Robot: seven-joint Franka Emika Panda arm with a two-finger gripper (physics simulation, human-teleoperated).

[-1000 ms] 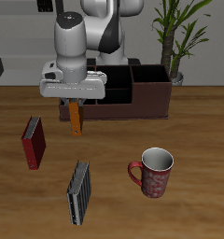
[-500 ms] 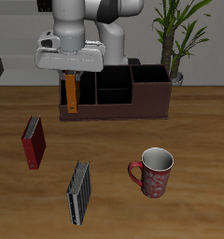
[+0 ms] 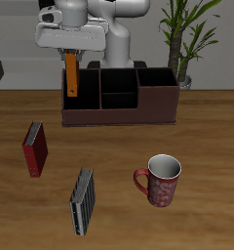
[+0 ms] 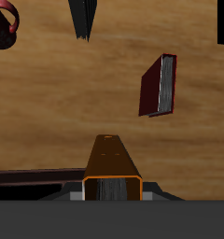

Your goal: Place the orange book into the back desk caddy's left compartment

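Note:
The orange book (image 3: pixel 71 76) hangs upright from my gripper (image 3: pixel 70 55), which is shut on its top edge. It is held above the table, in front of the end section of the dark brown back desk caddy (image 3: pixel 119 103); that narrow left compartment (image 3: pixel 80 90) lies just behind the book. In the wrist view the orange book (image 4: pixel 111 166) points away from the fingers, with the caddy's edge (image 4: pixel 30 177) beside it.
A dark red book (image 3: pixel 35 148) and a grey-and-black striped book (image 3: pixel 83 200) lie nearer the table's front edge. A red mug (image 3: pixel 159 180) stands in front of the caddy. A potted plant (image 3: pixel 179 44) stands at the back beside the caddy.
My gripper has risen almost straight up, carrying the orange book from low over the table to high up in front of the caddy's end section.

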